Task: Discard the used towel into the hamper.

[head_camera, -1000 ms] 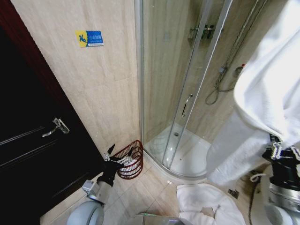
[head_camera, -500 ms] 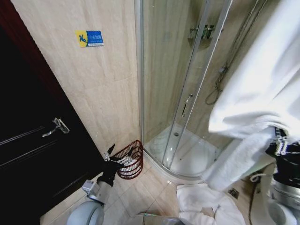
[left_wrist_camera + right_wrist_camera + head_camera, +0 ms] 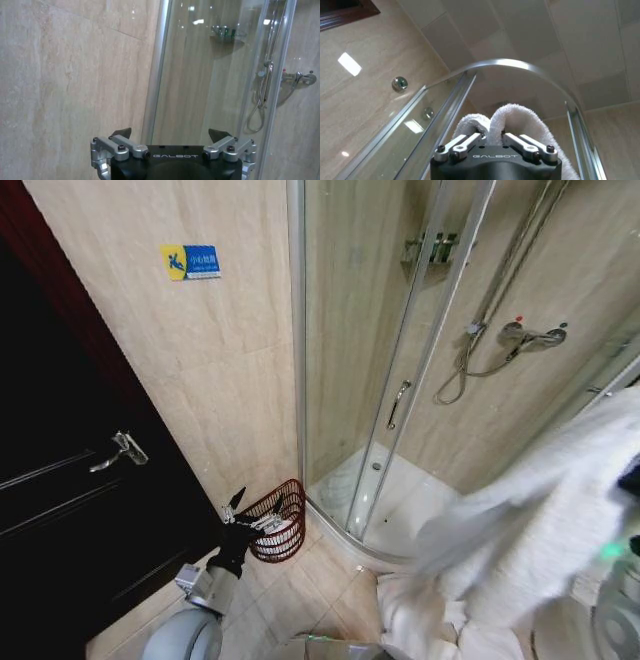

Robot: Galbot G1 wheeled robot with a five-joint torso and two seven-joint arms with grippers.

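Observation:
The used towel [image 3: 545, 515] is white and hangs in a blurred sweep at the right of the head view, above the floor. In the right wrist view my right gripper [image 3: 491, 135] is shut on a fold of the towel [image 3: 517, 116], pointing up toward the ceiling. The hamper [image 3: 280, 520], a small round red-brown slatted basket, stands on the floor tiles against the wall beside the shower. My left gripper [image 3: 255, 505] hovers open just left of the hamper's rim. In the left wrist view the left gripper [image 3: 170, 133] faces the wall with nothing between its fingers.
A curved glass shower enclosure [image 3: 400, 380] with a white tray [image 3: 405, 505] fills the corner right of the hamper. White cloth [image 3: 420, 610] lies heaped on the floor in front. A black door with a lever handle [image 3: 118, 450] stands at the left.
The towel and the right arm have swung up and to the right, uncovering the shower tap and hose. The left arm and the hamper have not moved.

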